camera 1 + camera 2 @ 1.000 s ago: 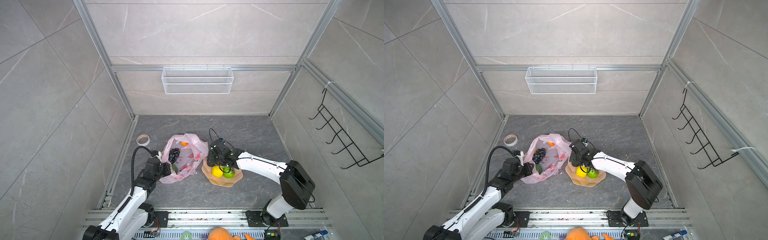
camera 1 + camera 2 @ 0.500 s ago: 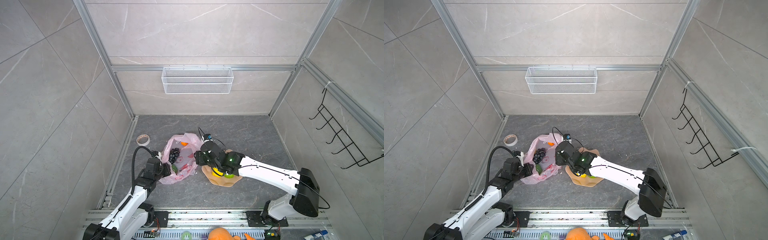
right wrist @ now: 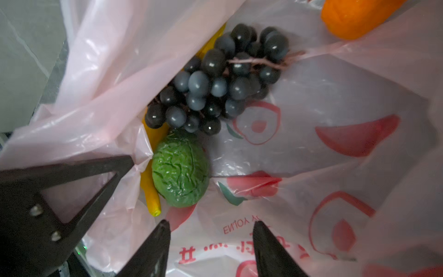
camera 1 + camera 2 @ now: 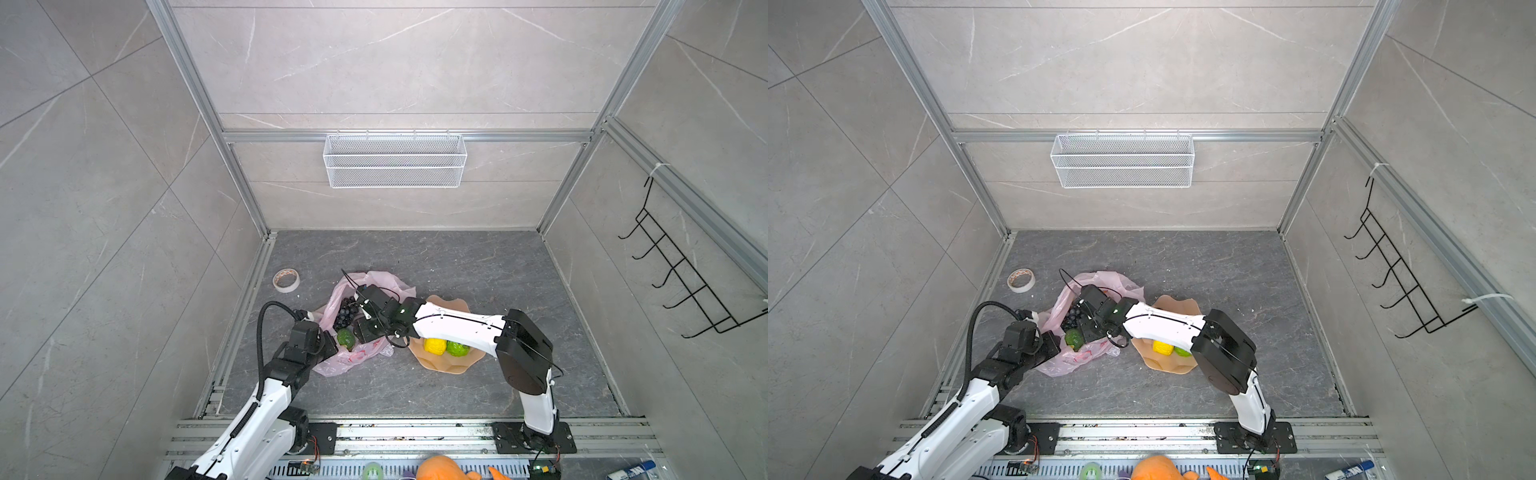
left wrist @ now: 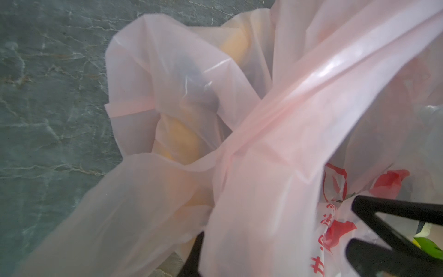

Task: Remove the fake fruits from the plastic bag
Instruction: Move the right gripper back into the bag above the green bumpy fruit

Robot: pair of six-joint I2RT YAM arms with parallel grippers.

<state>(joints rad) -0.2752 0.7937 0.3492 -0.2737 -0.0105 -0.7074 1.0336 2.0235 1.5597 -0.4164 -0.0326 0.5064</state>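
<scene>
The right pincer (image 3: 211, 225) is hovering inside the mouth of the one plastic bag (image 3: 335, 96), jaws standing apart with nothing between them. The left pincer (image 4: 330, 340) is gripping the bag's rim, closed narrow on the film. The step in hand appears to be the reach for another fruit. The wrinkled green fruit (image 3: 179, 172) is lying just ahead of the right pincer's tips, so the next move is likely calling for a short advance and a close around it without snagging film. Four pieces are showing in the bag: that green one, one grape bunch (image 3: 215, 84) beyond it, one banana (image 3: 151, 191) toward the left pincer, and one orange piece (image 3: 354, 16) farthest off. Behind the right pincer, one plate (image 4: 440, 365) is carrying two more: one yellow fruit (image 4: 434, 345) and one bumpy green fruit (image 4: 457, 348)
</scene>
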